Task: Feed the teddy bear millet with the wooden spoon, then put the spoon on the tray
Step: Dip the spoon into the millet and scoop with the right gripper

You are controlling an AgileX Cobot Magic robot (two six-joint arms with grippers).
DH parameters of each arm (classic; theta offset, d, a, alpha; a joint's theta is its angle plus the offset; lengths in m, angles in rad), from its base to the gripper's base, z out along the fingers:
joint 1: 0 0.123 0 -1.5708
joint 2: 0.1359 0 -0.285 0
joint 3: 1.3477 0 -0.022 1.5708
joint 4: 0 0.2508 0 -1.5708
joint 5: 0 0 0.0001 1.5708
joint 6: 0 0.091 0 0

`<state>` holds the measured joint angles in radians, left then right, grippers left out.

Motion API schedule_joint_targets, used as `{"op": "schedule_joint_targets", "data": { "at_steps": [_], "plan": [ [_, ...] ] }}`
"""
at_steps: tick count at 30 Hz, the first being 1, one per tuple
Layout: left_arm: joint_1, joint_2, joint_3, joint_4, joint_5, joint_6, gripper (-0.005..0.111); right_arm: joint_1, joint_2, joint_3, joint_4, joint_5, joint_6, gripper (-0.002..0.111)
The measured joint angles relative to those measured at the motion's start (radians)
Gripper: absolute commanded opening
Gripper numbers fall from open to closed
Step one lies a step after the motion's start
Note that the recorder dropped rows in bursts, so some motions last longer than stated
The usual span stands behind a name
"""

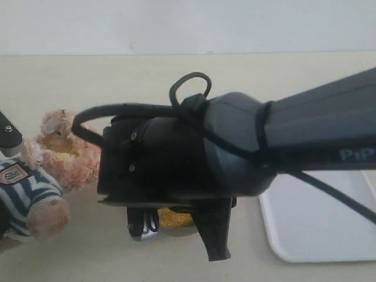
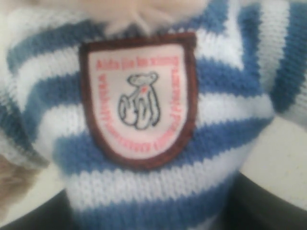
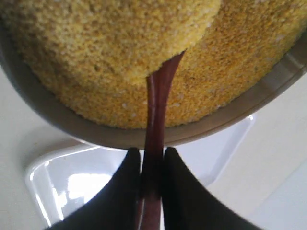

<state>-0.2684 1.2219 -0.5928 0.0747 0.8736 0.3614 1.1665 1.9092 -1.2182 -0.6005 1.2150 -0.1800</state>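
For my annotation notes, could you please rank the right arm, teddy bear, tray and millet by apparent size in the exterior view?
1. right arm (near the camera)
2. teddy bear and tray: alike, both cropped
3. millet, mostly hidden

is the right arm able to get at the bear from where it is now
Probably yes: the right gripper grips the loaded spoon over the bowl, and the bear sits just beside it with nothing visible between.
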Motion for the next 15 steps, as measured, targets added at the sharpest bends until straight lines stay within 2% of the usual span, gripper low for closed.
{"op": "schedule_joint_targets", "data": {
  "at_steps": [6, 11, 15],
  "plan": [
    [0.000, 0.000, 0.000, -0.001, -0.002, 0.000, 0.004, -0.040, -0.024, -0.020, 0.101, 0.000, 0.000, 0.000],
    [0.000, 0.000, 0.000, -0.001, -0.004, 0.000, 0.004, -0.114, -0.047, -0.024, 0.202, 0.000, 0.016, 0.000],
    [0.000, 0.000, 0.000, -0.006, -0.010, 0.000, 0.004, -0.142, -0.082, -0.025, 0.219, 0.000, 0.039, 0.000]
  ]
}}
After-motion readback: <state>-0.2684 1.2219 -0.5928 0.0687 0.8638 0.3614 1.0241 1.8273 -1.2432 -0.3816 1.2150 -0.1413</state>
